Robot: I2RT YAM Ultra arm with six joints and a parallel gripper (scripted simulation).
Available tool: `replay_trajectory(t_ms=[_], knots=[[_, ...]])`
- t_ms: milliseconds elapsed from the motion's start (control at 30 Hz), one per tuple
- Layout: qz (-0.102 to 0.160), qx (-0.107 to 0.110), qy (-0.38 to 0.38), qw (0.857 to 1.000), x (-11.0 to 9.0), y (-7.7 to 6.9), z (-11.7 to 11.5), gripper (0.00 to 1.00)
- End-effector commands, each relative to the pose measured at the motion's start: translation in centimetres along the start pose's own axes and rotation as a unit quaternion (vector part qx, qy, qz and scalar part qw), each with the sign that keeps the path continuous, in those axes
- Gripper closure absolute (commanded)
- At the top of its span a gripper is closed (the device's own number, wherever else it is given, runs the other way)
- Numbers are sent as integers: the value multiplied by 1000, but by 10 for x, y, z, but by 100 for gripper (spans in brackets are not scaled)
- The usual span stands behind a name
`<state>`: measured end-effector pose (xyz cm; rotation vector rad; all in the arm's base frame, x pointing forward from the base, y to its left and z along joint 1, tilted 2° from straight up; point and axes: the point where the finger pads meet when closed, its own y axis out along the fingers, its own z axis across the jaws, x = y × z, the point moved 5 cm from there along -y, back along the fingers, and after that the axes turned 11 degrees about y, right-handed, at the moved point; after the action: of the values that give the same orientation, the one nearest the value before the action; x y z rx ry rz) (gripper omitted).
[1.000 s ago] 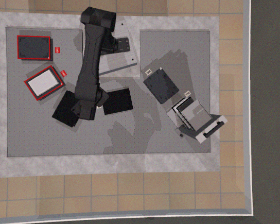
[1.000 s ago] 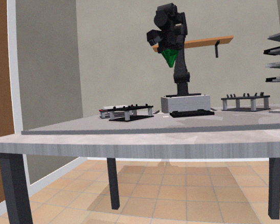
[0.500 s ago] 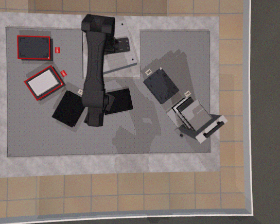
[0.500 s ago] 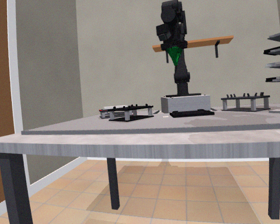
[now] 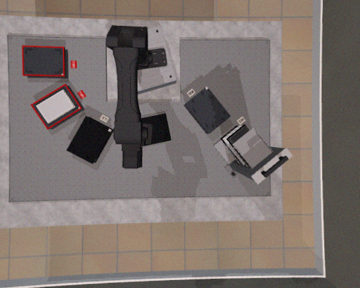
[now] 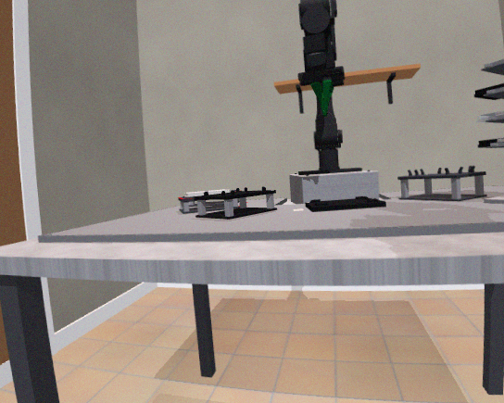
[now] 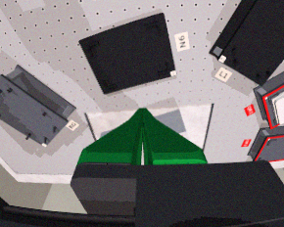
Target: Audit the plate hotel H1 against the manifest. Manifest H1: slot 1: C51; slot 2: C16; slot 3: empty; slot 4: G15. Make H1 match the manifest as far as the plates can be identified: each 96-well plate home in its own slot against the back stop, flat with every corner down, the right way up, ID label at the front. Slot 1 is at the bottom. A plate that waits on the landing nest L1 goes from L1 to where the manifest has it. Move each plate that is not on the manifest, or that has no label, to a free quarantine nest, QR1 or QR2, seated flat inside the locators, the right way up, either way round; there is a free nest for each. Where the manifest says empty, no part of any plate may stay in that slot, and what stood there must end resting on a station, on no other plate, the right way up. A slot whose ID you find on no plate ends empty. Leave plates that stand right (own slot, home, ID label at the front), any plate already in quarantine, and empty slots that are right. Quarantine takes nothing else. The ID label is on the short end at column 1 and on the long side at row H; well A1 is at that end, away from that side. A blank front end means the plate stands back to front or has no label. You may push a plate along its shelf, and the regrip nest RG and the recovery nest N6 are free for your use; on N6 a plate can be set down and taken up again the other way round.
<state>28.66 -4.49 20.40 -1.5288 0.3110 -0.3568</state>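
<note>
One plate: a white plate (image 5: 55, 106) lies in the nearer red-framed quarantine nest (image 5: 34, 108); I cannot read any label on it.
Other quarantine nest: the far red-framed nest (image 5: 44, 60) shows a dark deck and no plate that I can see.
Landing nest: L1 (image 5: 90, 139) looks bare from above, so I judge the waiting plate dealt with.
Gripper: my gripper (image 7: 142, 114) hangs high over the table (image 6: 243, 265), green fingers pressed together with nothing between them.
Hotel: H1 (image 5: 275, 157) stands at the right; from above I see only its top and some plate edges at its front.
Left to do: I judge the slot audit itself unconfirmed.
Hard to see: the exterior view cuts the shelves (image 6: 502, 89) at the frame edge, and no slot's ID is legible.
Spare nests: RG (image 5: 206, 110) and N6 (image 7: 127, 51) show no plate.
</note>
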Motion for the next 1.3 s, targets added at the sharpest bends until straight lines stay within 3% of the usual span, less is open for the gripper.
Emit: replay_trajectory(t_ms=[0,333,1033,1267], knots=[[-11,2,-44,999,2,-5,1,100],[-11,2,-44,999,2,-25,0,100],[-10,3,-44,999,-17,-25,58,100],[-53,30,-73,995,-32,-25,75,100]])
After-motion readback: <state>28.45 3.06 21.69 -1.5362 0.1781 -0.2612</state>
